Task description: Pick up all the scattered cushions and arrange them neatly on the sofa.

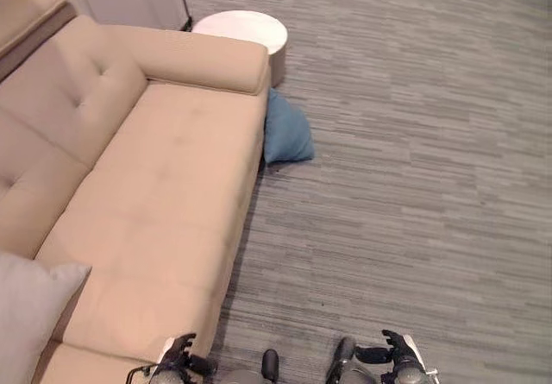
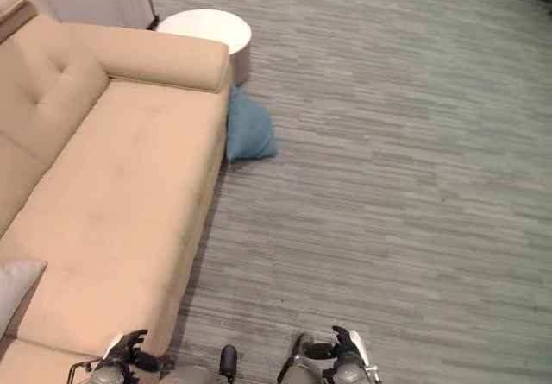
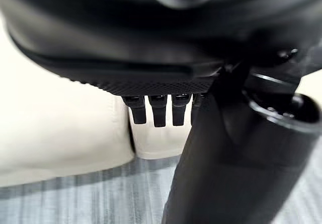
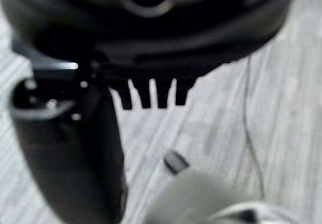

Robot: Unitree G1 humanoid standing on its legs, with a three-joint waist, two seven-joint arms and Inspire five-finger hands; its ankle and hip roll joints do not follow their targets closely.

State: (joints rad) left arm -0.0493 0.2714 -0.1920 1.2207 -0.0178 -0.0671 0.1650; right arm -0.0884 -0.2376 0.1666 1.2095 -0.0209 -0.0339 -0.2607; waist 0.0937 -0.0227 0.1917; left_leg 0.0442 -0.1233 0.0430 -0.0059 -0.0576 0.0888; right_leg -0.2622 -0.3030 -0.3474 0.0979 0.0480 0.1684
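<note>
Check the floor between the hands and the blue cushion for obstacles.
Nothing visible blocks it: bare carpet runs from the open right hand, with the left over the sofa's edge, to the blue cushion leaning against the sofa.

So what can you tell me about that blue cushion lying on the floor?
The blue cushion is a soft, dusty-blue fabric pillow, plain with no pattern and slightly slumped. It sits on the grey striped carpet, propped on edge and leaning against the front corner of the beige sofa, just below its armrest. The round white side table stands right behind it; whether they touch I cannot tell. Neither hand is near it.
</note>
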